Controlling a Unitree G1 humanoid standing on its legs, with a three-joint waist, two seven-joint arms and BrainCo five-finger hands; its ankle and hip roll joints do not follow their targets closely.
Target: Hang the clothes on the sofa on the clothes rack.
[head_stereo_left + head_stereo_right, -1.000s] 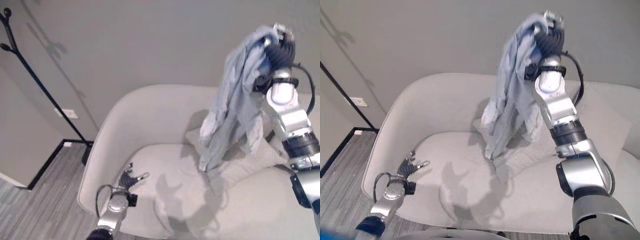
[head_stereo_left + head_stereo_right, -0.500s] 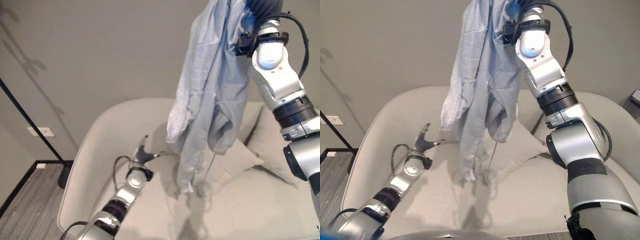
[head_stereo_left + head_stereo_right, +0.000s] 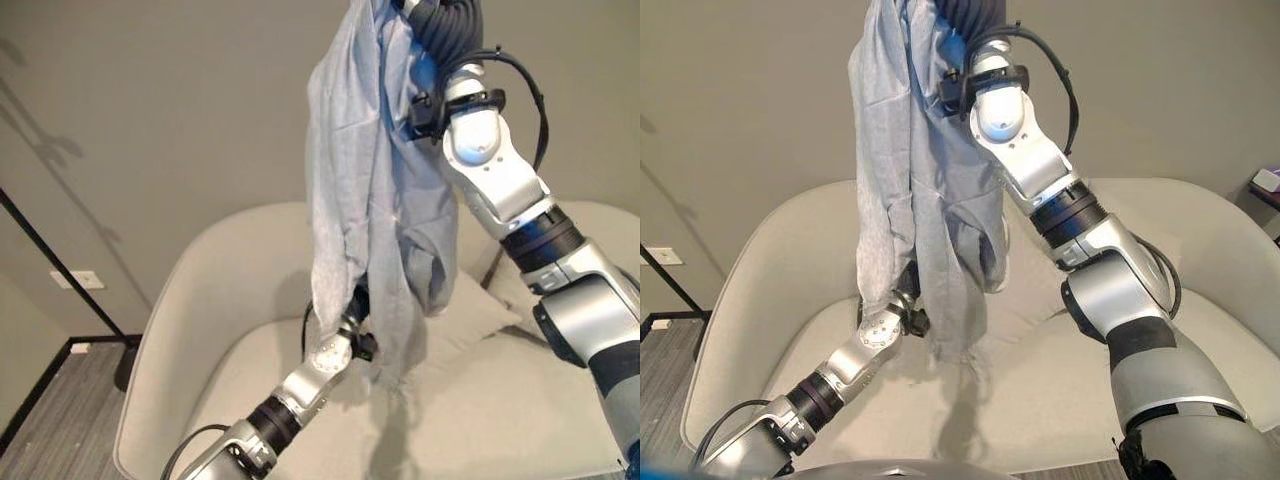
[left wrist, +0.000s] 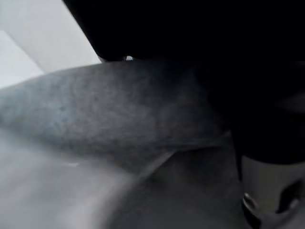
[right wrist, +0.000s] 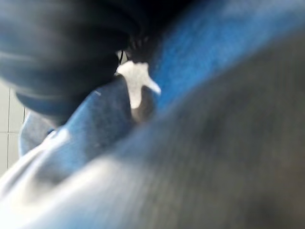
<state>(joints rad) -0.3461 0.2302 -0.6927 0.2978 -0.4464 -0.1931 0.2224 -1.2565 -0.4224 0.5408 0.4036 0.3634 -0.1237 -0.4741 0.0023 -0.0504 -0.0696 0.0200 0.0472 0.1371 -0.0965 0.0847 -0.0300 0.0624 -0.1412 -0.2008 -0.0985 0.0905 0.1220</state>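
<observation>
Overhead, the right robot hand (image 3: 445,25) is holding a pale blue-grey cloth garment (image 3: 365,200) high above a light grey rounded fabric sofa (image 3: 200,290); its dark ribbed cover is showing at the top of the cloth, and its fingers are closed on the bunched fabric. The garment is hanging in long folds from that hand down toward the sofa's seat, its lower hem dangling just above the cushion near the middle of the seat. The left robot hand (image 3: 352,318) is reaching up from the sofa's front edge to the garment's lower part, and its fingers are disappearing behind the hanging cloth, so their state cannot be told. A light grey square pillow (image 3: 480,315) is lying against the sofa's back toward its right side, partly behind the garment. A thin black metal pole of the clothes rack (image 3: 65,275) is slanting down to the floor beyond the sofa's left edge, well apart from the garment.
</observation>
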